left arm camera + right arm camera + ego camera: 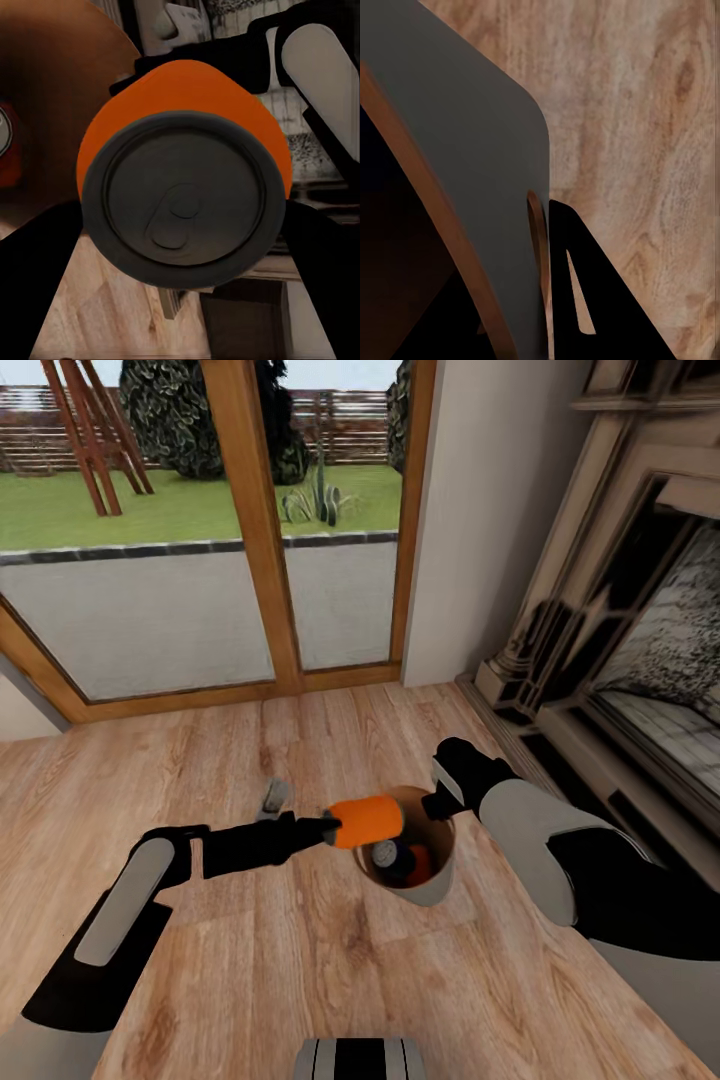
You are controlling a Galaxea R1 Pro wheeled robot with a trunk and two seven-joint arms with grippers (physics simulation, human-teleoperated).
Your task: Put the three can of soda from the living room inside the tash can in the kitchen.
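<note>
An orange soda can (pixel 368 820) is held lying on its side in the left gripper (pixel 334 827), whose jaws are clamped on its smooth cylindrical body near the grey end. In the head view the can is seen right over the far-left part of the trash can's (pixel 432 887) rim, partly above the opening. In the left wrist view the can's (pixel 187 191) dull grey metal top is faced squarely, round and ridged, with an oval pull tab pressed into its centre; dark fingers (pixel 41 285) are seen on either side of it.

The trash can is a small round tapered bin, pale grey-white outside and copper-brown inside, standing on the light wood floor (pixel 250 960). Inside it a dark can (pixel 386 854) with a grey top and a red can (pixel 419 864) are seen close together.

The right gripper (pixel 436 802) is placed at the far-right rim of the bin. In the right wrist view the bin's (pixel 472 150) curved grey wall with its thin copper edge is shown between the black fingers (pixel 585 285), so the jaws appear clamped on the rim.

The floor is made of grained planks. Beyond it, wood-framed glass doors (pixel 255 530) are seen, and an ornate carved stone fireplace (pixel 610 610) is seen at the right.
</note>
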